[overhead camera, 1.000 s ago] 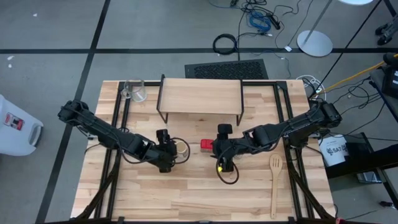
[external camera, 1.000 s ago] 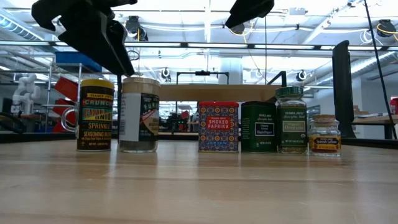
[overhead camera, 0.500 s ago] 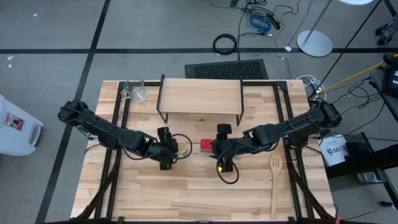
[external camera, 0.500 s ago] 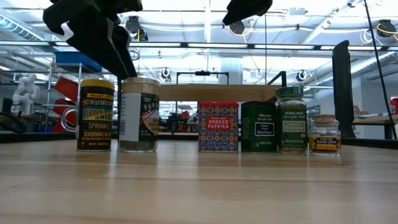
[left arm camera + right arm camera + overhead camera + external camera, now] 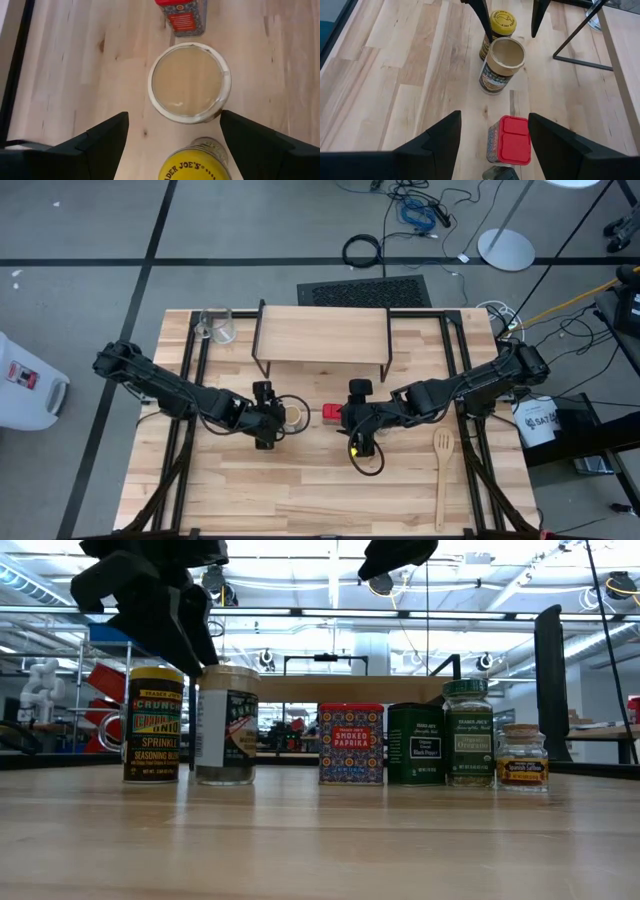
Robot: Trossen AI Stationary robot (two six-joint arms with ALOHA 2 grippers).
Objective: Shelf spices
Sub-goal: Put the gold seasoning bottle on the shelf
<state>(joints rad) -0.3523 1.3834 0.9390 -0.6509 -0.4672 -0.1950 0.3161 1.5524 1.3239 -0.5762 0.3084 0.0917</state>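
Six spices stand in a row on the table in the low view: yellow jar [image 5: 153, 725], tan jar [image 5: 226, 725], red tin [image 5: 350, 744], dark tin [image 5: 415, 745], green-lidded jar [image 5: 468, 733] and tiny brown jar [image 5: 521, 757]. The shelf [image 5: 322, 338] stands behind them with nothing on its plank. My left gripper [image 5: 174, 114] hovers open above the tan jar's lid [image 5: 190, 82] and the yellow jar [image 5: 195, 160]. My right gripper [image 5: 494, 114] hangs open above the red tin [image 5: 510, 140]. Both arms hide most of the jars in the high view.
A clear glass cup [image 5: 217, 326] stands at the far left beside the shelf. A wooden spatula [image 5: 441, 470] lies near the right edge. The shelf's black legs [image 5: 575, 40] stand just beyond the jars. Bare tabletop [image 5: 300, 490] lies along the near side.
My left gripper has drifted a little toward the tan jar and rolled slightly, staying open. The right arm has kept still.
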